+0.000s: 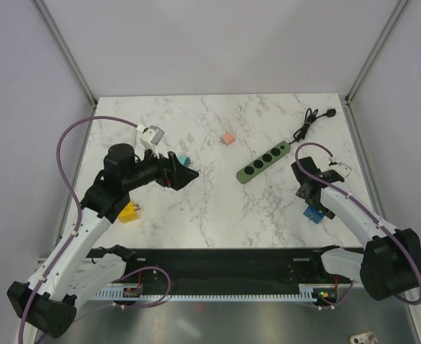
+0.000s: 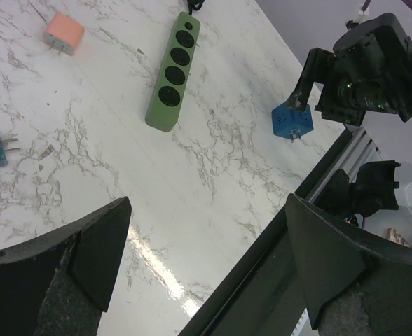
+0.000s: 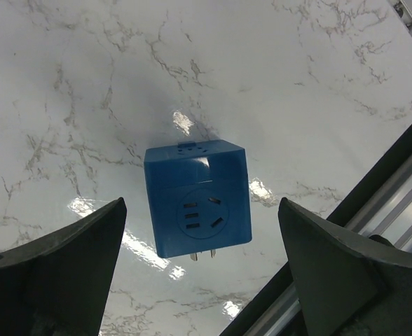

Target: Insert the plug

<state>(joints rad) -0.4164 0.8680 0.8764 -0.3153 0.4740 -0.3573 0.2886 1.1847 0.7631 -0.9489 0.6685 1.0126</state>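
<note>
Right wrist view: blue plug is framed dead centre between the wide-open right gripper fingers, prongs at 6 o'clock; green power strip is spotted roughly 10 o'clock from it overhead

Overhead view spans the table; both downward wrist views share the blue adapter, right's nearest.

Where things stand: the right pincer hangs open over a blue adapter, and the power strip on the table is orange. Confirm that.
Wrong on one point: the power strip is green, not orange, as the top external view shows. The right pincer does hang open over the blue adapter.
</note>
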